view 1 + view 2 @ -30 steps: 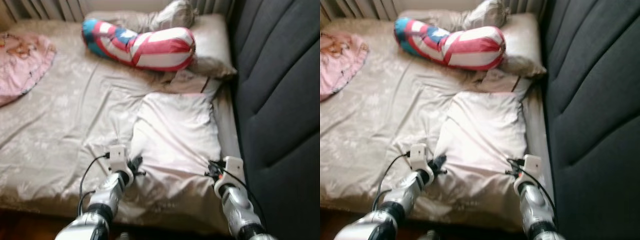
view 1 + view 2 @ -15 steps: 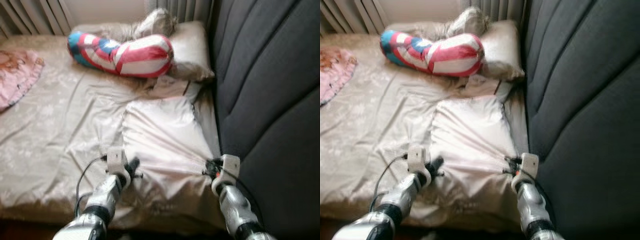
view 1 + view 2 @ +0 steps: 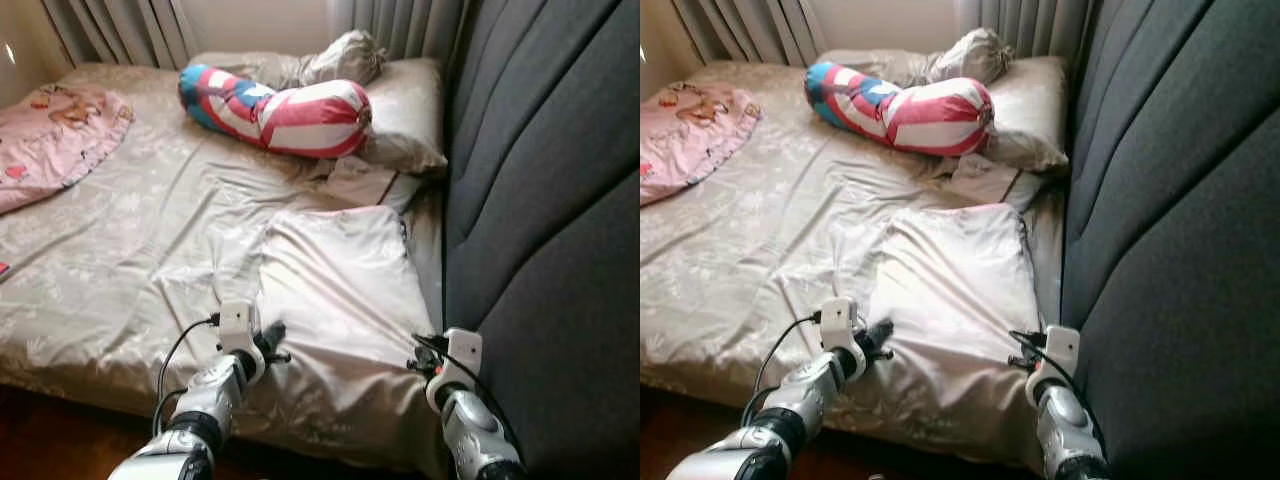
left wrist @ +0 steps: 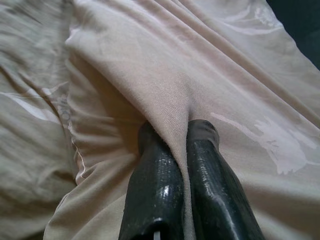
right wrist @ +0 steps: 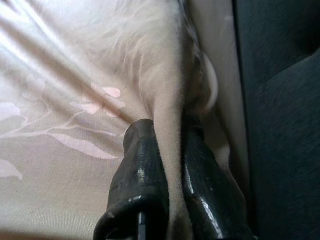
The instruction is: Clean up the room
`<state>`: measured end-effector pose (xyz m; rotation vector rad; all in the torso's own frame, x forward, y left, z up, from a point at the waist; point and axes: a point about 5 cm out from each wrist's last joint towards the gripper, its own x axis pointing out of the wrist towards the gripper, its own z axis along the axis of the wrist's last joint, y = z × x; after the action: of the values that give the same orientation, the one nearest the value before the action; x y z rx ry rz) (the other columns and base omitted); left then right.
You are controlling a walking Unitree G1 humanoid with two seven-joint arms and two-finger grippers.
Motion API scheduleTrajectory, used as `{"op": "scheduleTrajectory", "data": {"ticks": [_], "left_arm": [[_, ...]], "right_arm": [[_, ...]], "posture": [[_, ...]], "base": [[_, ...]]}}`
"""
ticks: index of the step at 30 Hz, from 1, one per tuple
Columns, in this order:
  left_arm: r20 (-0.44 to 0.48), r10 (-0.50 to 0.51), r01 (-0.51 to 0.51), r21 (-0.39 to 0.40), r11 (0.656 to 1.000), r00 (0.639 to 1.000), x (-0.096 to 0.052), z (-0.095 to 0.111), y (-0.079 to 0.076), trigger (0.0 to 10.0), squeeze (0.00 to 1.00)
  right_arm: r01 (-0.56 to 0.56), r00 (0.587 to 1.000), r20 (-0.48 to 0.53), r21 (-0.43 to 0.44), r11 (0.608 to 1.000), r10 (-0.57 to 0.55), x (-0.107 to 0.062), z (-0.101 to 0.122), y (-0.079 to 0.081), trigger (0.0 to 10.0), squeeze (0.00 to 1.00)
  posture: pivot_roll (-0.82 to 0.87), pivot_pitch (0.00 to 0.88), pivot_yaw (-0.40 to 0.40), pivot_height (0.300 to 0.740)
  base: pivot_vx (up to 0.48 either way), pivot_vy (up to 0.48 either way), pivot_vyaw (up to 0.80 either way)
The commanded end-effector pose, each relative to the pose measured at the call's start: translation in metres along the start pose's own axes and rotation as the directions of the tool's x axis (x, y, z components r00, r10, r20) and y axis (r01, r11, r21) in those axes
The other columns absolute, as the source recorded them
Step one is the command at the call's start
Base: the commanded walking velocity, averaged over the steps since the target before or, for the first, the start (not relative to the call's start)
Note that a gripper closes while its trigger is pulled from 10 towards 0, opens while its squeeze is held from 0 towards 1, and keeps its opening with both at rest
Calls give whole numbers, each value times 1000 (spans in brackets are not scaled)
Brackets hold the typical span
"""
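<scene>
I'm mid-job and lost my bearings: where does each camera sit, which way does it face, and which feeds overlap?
Left eye view: head, facing forward and down at the beige satin bed cover; both silver arms show.
Right eye view: head, same scene, with the striped red, white and blue bolster.
Left wrist view: along the left claw, pinching a cover fold.
Right wrist view: along the right claw, pinching the cover beside the dark grey padded headboard.
Shared: all four show the cover.

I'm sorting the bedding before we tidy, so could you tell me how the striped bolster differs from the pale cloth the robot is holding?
The striped bolster is a red, white and blue roll; the pale cloth is leaf-patterned cream and flat. The bolster lies untouched, far from the robot; the cloth lies nearer, its near edge pinched by the left gripper and right gripper. Both rest on the beige bedspread.
</scene>
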<state>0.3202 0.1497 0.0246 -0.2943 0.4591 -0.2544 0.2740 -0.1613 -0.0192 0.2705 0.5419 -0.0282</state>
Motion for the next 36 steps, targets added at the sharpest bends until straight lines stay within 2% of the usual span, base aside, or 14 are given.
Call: {"op": "scheduleTrajectory", "data": {"ticks": [1, 2, 6, 11, 13, 22, 28, 36], "left_arm": [[35, -32, 31, 28, 999, 999, 4, 19, -3, 10000, 0], [36, -43, 42, 36, 998, 998, 6, 23, -5, 10000, 0], [51, -45, 43, 39, 998, 998, 9, 33, -7, 10000, 0], [71, -70, 68, 36, 997, 995, 12, 39, -14, 10000, 0], [75, -103, 100, 40, 994, 992, 14, 42, -21, 10000, 0], [42, -118, 116, 46, 992, 992, 13, 28, -23, 10000, 0], [35, -117, 116, 43, 992, 993, 13, 25, -22, 10000, 0], [36, -116, 114, 41, 993, 993, 12, 25, -22, 10000, 0]], "right_arm": [[26, 999, -42, -3, 1000, -26, -5, -11, -10, 10000, 0], [32, 997, -67, -11, 999, -33, -6, -15, -11, 10000, 0], [29, 999, -37, 8, 1000, -29, -6, -13, -11, 10000, 0], [27, 996, 79, 45, 999, -30, -6, 1, -11, 10000, 0], [78, 983, 161, 82, 994, -90, -7, 15, -18, 10000, 0], [93, 984, 148, 72, 993, -102, -7, 15, -21, 10000, 0], [71, 987, 142, 65, 995, -80, -6, 14, -16, 10000, 0], [66, 989, 130, 61, 996, -73, -6, 12, -17, 10000, 0]], "posture": [[-115, 109, -39, 740], [-120, 108, -39, 740], [-120, 107, -37, 740], [-121, 107, -34, 740], [-125, 109, -30, 740], [-125, 109, -29, 740], [-120, 110, -27, 740], [-118, 106, -29, 740]], "base": [[0, 0, 0], [0, 0, 0], [0, 0, 0], [0, 0, 0], [0, 0, 0], [0, 0, 0], [0, 0, 0], [0, 0, 0]]}}
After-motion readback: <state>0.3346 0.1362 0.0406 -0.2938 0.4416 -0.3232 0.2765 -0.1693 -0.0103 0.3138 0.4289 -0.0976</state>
